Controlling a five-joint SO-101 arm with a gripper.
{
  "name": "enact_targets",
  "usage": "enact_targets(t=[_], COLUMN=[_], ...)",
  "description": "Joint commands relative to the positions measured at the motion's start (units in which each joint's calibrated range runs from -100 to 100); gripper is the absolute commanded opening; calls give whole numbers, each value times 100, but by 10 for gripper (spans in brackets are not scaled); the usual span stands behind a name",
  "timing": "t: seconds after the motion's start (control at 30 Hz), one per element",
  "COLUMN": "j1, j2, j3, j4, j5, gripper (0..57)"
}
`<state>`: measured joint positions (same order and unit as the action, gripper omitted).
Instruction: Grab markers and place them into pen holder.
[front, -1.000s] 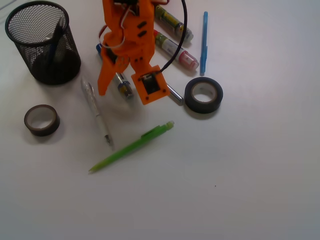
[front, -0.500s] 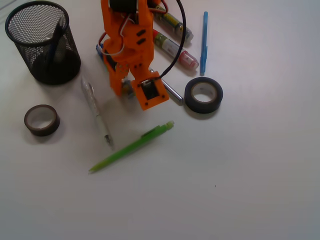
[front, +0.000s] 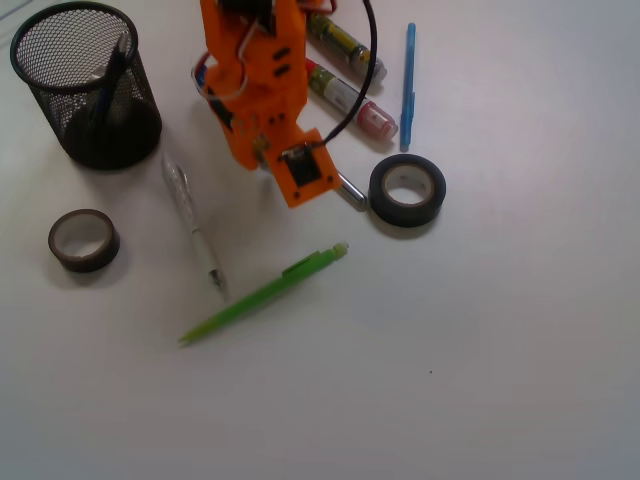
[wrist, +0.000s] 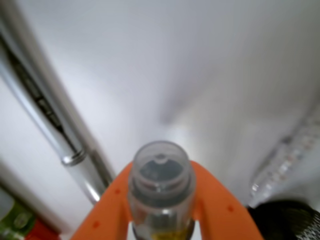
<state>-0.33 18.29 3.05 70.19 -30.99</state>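
Note:
My orange gripper (front: 262, 162) is down at the table in the front view, shut on a marker whose barrel is mostly hidden under it. In the wrist view the marker's clear cap (wrist: 160, 167) sits pinched between the two orange jaws of the gripper (wrist: 161, 192), with a little yellow showing lower on the barrel. Two more markers lie behind the arm: a red-ended one with a pinkish cap (front: 352, 103) and a dark and yellow one (front: 346, 46). The black mesh pen holder (front: 22, 62) stands at the far left with a dark pen inside it, and its edge shows in the wrist view (wrist: 287, 220).
A silver pen (front: 350, 190) pokes out right of the gripper, next to a black tape roll (front: 405, 216). A clear pen (front: 190, 215) and a green mechanical pencil (front: 265, 293) lie in front. A blue pen (front: 408, 85) lies at the right, a brown tape roll (front: 82, 262) at the left.
The jaws stood open astride the marker a second ago. They have since closed on it, and the gripper has shifted slightly.

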Motion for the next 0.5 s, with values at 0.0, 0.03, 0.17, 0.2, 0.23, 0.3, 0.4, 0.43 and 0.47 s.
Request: enact_targets(t=[0.0, 0.03, 0.17, 0.2, 0.23, 0.3, 0.4, 0.43, 0.47], j1=[0, 22, 127, 187, 269, 508, 957, 1129, 1271], j2=[-890, -1043, -1511, -1613, -1689, -1825, -1910, -1910, -1902], j3=[-976, -1148, -1791, -1963, -2162, -2588, -3213, -3385, -3521], j4=[723, 863, 977, 977, 977, 986, 942, 828, 636], j5=[34, 39, 20, 15, 15, 0, -137, -161, -171], gripper=[3, 3, 3, 3, 3, 3, 3, 3, 3])
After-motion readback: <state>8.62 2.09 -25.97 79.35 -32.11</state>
